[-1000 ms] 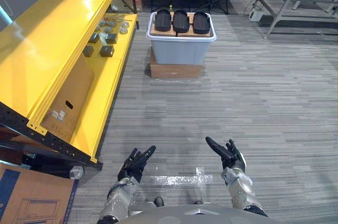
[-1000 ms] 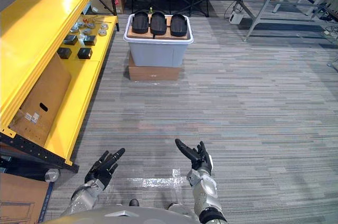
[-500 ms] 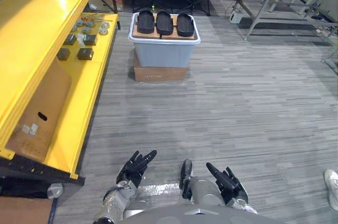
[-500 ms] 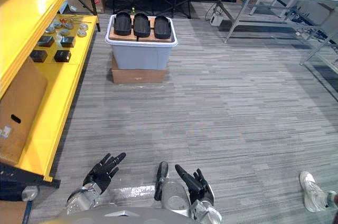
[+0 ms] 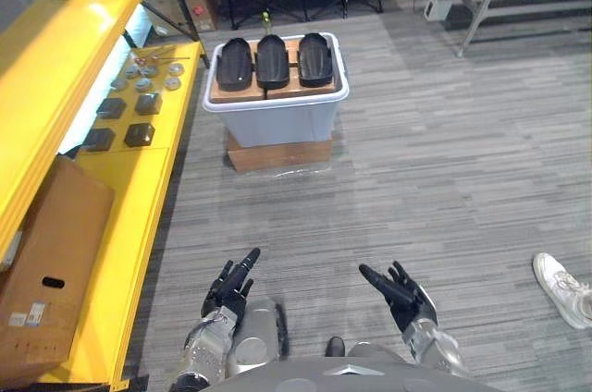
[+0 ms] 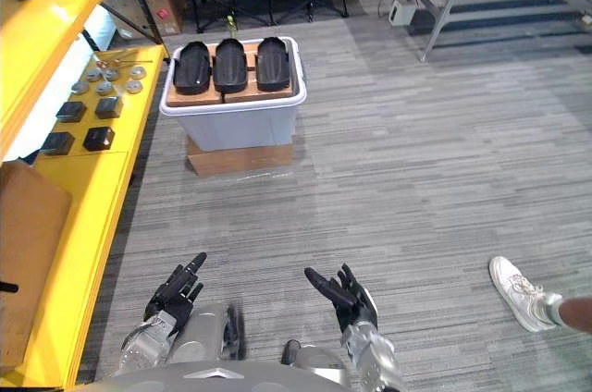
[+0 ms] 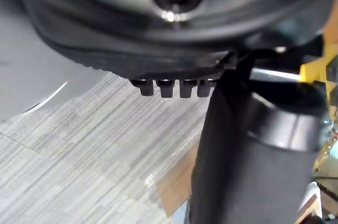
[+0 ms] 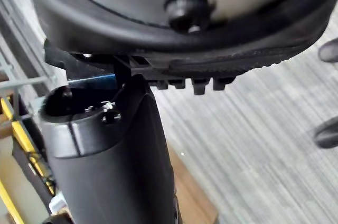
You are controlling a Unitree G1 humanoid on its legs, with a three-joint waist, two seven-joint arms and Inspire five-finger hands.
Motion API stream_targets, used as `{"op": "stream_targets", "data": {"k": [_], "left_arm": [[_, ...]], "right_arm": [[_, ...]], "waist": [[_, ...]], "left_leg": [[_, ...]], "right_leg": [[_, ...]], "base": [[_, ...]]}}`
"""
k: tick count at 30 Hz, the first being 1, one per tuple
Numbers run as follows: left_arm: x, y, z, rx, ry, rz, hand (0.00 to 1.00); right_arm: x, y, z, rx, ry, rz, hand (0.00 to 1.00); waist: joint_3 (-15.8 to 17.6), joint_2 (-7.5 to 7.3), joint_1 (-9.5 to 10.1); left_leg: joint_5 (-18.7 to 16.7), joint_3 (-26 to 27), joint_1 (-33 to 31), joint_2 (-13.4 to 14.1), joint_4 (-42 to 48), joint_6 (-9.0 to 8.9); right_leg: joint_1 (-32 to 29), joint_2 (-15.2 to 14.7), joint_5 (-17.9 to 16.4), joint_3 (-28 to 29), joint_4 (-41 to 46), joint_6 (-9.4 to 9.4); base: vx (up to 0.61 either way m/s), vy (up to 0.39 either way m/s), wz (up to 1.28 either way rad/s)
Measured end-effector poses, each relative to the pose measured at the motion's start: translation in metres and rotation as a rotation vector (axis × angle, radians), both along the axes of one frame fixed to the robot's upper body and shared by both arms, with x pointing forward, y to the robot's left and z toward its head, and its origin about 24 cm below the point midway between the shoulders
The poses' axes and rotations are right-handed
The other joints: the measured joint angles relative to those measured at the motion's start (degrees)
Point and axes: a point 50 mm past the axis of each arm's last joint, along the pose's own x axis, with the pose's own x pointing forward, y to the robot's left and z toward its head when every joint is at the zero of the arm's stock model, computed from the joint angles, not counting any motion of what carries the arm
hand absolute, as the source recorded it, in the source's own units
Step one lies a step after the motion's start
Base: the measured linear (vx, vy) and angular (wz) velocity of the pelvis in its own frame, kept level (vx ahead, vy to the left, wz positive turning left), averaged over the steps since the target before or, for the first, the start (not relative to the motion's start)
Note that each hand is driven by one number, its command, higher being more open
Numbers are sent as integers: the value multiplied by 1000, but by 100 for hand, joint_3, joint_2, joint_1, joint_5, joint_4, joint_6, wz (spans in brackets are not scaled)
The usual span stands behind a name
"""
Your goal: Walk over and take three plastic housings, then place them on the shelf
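Small parts [image 5: 143, 84]: on the yellow shelf [image 5: 139, 216], left of the grey bin [image 5: 277, 122], too small to identify.
Person [image 6: 520, 292]: right of the bin, cut off (shoe and ankle visible).

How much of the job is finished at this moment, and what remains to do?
Nothing looks done yet: all three plastic housings lie side by side on the grey bin, some way ahead. Nothing is in hand: the left hand and right hand are open and empty. Left: reach the bin, take the housings, place them on the yellow shelf.
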Motion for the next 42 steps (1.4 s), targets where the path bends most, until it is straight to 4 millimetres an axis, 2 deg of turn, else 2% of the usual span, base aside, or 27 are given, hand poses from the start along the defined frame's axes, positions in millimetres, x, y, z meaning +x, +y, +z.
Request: {"op": "stream_targets", "data": {"k": [1, 3, 4, 5, 6, 7, 8, 9, 10, 11, 12, 14, 17, 19, 20, 21, 23, 25, 27, 29, 31, 33, 35, 36, 38, 39, 42], "left_arm": [[-2, 1, -1, -8, 3, -8, 100], [-8, 2, -3, -14, 12, -11, 100], [-8, 4, -2, -10, 6, -15, 100], [-7, 11, -1, 9, -1, -17, 100], [-7, 15, 0, 18, -3, -18, 100], [-8, 19, 0, 26, 0, -10, 100], [-8, 20, -1, 24, 15, 9, 100], [-9, 20, -2, 24, 19, 9, 100], [-10, 19, -2, 23, 21, 10, 100], [-11, 20, -3, 27, 26, 12, 100], [-13, 18, -3, 34, 34, 9, 100], [-9, 16, 1, 37, 7, 37, 100], [7, 10, 9, 42, -56, 14, 100], [18, 7, 14, 44, -94, -8, 100], [16, 7, 13, 45, -89, 1, 100], [16, 7, 13, 45, -89, 1, 100], [3, 14, 9, 32, -59, 76, 100], [-16, 11, 1, -37, -16, 174, 100], [-21, 4, -1, -61, -14, 203, 100], [-20, 5, 0, -65, -32, 212, 100], [-18, 4, 1, -50, -43, 183, 100], [-9, -1, 4, -22, -66, 112, 100], [5, -9, 9, -18, -112, 49, 100], [11, -7, 11, -4, -122, 34, 100], [23, 0, 18, 44, -151, -1, 100], [24, 7, 19, 66, -154, -13, 100], [17, 15, 17, 92, -118, -6, 100]], "right_arm": [[4, -1, 3, -31, -13, 17, 100], [-1, -6, 3, -49, -4, 8, 100], [-7, -6, 1, -47, 9, -11, 100], [-9, -4, 0, -40, 17, -19, 100], [-10, -4, -1, -39, 17, -15, 100], [-10, -4, -1, -40, 21, -10, 100], [-6, -3, 0, -41, 17, -2, 100], [-5, -1, -1, -40, 21, 7, 100], [-7, 1, -3, -36, 35, 14, 100], [-8, 4, -4, -34, 44, 25, 100], [-10, 8, -7, -28, 58, 43, 100], [-14, 16, -8, -24, 58, 73, 100], [-5, 15, -3, -33, 23, 72, 100], [-9, 14, -5, -29, 35, 67, 100], [-11, 15, -6, -21, 38, 57, 100], [-11, 15, -6, -21, 38, 57, 100], [-16, 24, -7, 10, 38, 40, 100], [-16, 15, -5, -12, 31, 13, 100], [-19, 11, -3, -15, 20, -33, 100], [-32, 3, -6, -11, 47, -90, 100], [-36, 1, -6, -18, 52, -100, 100], [-38, -6, -3, -38, 46, -135, 100], [-33, -12, 4, -72, 12, -157, 100], [-32, -9, 6, -96, 9, -161, 100], [-31, 6, 10, -93, -15, -160, 100], [-32, 15, 14, -82, -33, -175, 100], [-34, 20, 25, -97, -73, -218, 100]], "waist": [[52, 17, 48], [44, 116, 54], [49, 97, 39], [17, -57, 55], [-6, -176, 63], [-47, -332, 57], [-42, -384, 40], [-42, -417, 33], [-11, -477, 13], [8, -493, -5], [23, -458, -26], [-29, -344, -30], [-54, -208, -167], [-49, -224, -168], [-70, -267, -158], [-70, -267, -158], [-140, -445, -137], [-252, -154, -127], [-234, -33, -184], [-201, -51, -162], [-198, -71, -188], [-201, -69, -328], [-242, 106, -476], [-268, 58, -487], [-240, -116, -477], [-243, -222, -483], [-287, -311, -494]], "left_leg": [[294, -92, 40, -75, -585, -24], [412, 15, 53, -33, -753, 26], [847, 2, 50, -24, -520, 328], [1076, 76, -55, -142, -92, 515], [1041, 125, -151, -228, 168, 603], [831, 215, -246, -349, 492, 915], [559, 296, -206, -465, 634, 1110], [412, 369, -72, -527, 610, 1158], [256, 407, 164, -622, 570, 1209], [165, 415, 333, -676, 569, 1212], [7, 414, 721, -722, 554, 1284], [-174, 295, 1363, -721, 256, 1302], [-184, -130, 1538, -614, 51, 1251], [-302, -510, 1643, -631, 70, 1066], [-415, -662, 1741, -645, 115, 961], [-415, -662, 1741, -645, 115, 961], [-886, -979, 1855, -629, 443, 727], [-1175, -1149, 1824, -216, 644, 477], [-1126, -1041, 1495, -12, 1203, 275], [-992, -594, 1140, 217, 1884, 22], [-1029, -82, 1189, 464, 1533, 112], [-818, 208, 1268, 565, 531, 194], [155, 245, 1401, 602, -490, 76], [251, 293, 1512, 470, -680, 152], [261, 394, 1619, 341, -851, 178], [262, 475, 1698, 281, -925, 185], [200, 688, 1859, 220, -944, 271]], "right_leg": [[276, 19, -118, 95, -118, 90], [617, 126, -436, 211, -112, 161], [831, 125, -755, 243, 30, 170], [828, -74, -1137, 267, 362, 285], [759, -211, -1327, 275, 546, 341], [603, -430, -1566, 336, 1025, 564], [9, -714, -1569, 399, 2438, 834], [-502, -902, -1300, 422, 3588, 1280], [-972, -1178, -926, 413, 4679, 1598], [-1181, -1359, -921, 351, 5248, 1481], [-1437, -1607, -1092, 145, 5892, 1173], [-1854, -1637, -1363, -208, 5247, 790], [-2051, -1239, -1242, -265, 2838, 885], [-2153, -1179, -529, 77, 1490, 908], [-2132, -1204, -129, 265, 1208, 901], [-2132, -1204, -129, 265, 1208, 901], [-2020, -1214, 671, 312, 1247, 763], [-1959, -909, 275, -3, 1422, 548], [-1833, -792, 138, -282, 1329, 451], [-1500, -774, 148, -523, 1077, 386], [-1247, -824, 166, -696, 874, 373], [-1162, -935, 217, -824, 722, 453], [-1160, -972, 290, -862, 639, 574], [-1136, -1023, 397, -759, 515, 704], [-1089, -1120, 445, -693, 351, 777], [-1067, -1144, 465, -608, 302, 809], [-1057, -1202, 490, -410, 316, 849]], "base": [[516, 147, -35], [444, 177, -21], [478, 236, -1], [577, 276, -2], [509, 189, -16], [536, 178, -17], [650, 230, -19], [546, 214, -17], [427, 183, -14], [416, 166, -5], [509, 181, 5], [539, 146, 20], [343, 18, 71], [344, -91, 92], [355, -164, 67], [351, -251, 68], [341, -379, 63], [313, -371, 36], [233, -233, 55], [216, -198, 63], [192, -122, 40], [155, -3, 35], [164, 140, 16], [129, 153, -9], [87, 132, -19], [69, 115, -24], [53, 75, -36]]}}
